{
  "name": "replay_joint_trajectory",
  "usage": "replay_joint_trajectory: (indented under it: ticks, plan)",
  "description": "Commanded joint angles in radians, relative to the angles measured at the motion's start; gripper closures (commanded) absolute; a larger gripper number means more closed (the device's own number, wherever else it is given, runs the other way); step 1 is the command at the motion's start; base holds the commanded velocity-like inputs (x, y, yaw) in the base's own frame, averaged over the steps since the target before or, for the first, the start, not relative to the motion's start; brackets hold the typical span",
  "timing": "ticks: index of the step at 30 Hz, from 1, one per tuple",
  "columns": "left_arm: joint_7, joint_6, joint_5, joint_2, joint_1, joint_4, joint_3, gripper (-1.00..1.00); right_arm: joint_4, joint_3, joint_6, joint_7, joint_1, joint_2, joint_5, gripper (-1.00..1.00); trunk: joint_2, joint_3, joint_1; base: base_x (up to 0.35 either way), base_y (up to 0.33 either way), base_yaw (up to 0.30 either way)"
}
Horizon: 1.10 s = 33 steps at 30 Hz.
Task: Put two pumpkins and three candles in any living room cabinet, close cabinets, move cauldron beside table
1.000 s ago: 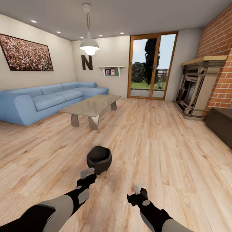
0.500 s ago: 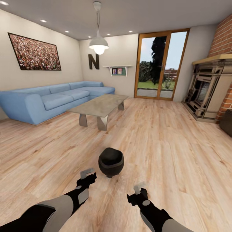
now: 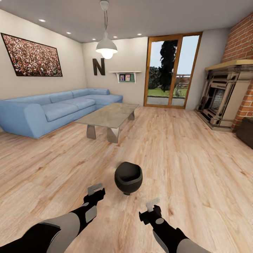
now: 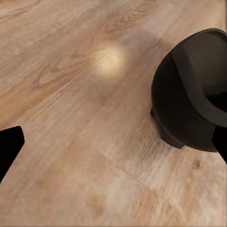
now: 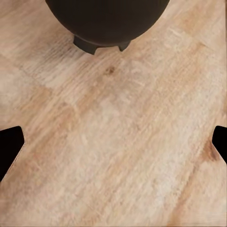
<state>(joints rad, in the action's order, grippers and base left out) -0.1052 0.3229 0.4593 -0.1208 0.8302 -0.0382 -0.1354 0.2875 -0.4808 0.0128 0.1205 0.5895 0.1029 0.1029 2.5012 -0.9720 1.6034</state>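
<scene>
The black cauldron (image 3: pixel 128 177) stands on the wooden floor just ahead of both arms, between them. My left gripper (image 3: pixel 95 189) is open, a little to the cauldron's left and not touching it; the left wrist view has the cauldron (image 4: pixel 194 99) off to one side. My right gripper (image 3: pixel 151 203) is open too, nearer me, with the cauldron's (image 5: pixel 106 19) feet ahead of its fingers. The glass-topped table (image 3: pixel 105 117) stands farther off to the left. One end of the dark cabinet (image 3: pixel 246 130) shows at the right edge. Pumpkins and candles are out of view.
A blue sofa (image 3: pixel 52 112) runs along the left wall behind the table. A fireplace (image 3: pixel 219 102) stands against the brick wall at the right, and a glass door (image 3: pixel 170 72) is in the far wall. Open wooden floor lies between the cauldron and the table.
The view has swung a little to the left. I have moved left, so the cauldron shows farther right in the view, away from my left gripper, and now sits between the two grippers. Both arms hold the same pose.
</scene>
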Motion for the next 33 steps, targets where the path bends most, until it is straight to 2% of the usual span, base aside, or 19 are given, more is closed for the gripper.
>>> replay_joint_trajectory:
  ticks: [1,17,24,33]
  plan:
    - [-0.002,0.006,0.005,0.000,0.001,-0.003,-0.008,-1.00,-0.001,-0.009,0.001,0.006,0.001,0.000,0.011,-1.00,0.000,-0.001,0.000,0.000,0.340,-0.160]
    - [-0.002,0.006,0.006,0.000,0.001,-0.003,-0.009,-1.00,-0.001,0.000,0.006,0.004,0.001,0.000,0.013,-1.00,0.000,-0.001,0.000,0.097,0.327,-0.020]
    - [-0.004,0.008,0.007,0.000,0.001,-0.004,-0.009,-1.00,0.000,0.004,0.007,0.002,0.001,-0.003,0.016,-1.00,0.000,-0.001,0.000,0.025,0.033,-0.004]
    - [-0.005,0.008,0.007,0.000,0.001,-0.005,-0.009,-1.00,0.000,0.004,0.006,0.002,0.003,-0.003,0.017,-1.00,0.000,0.005,0.000,0.001,0.001,-0.207]
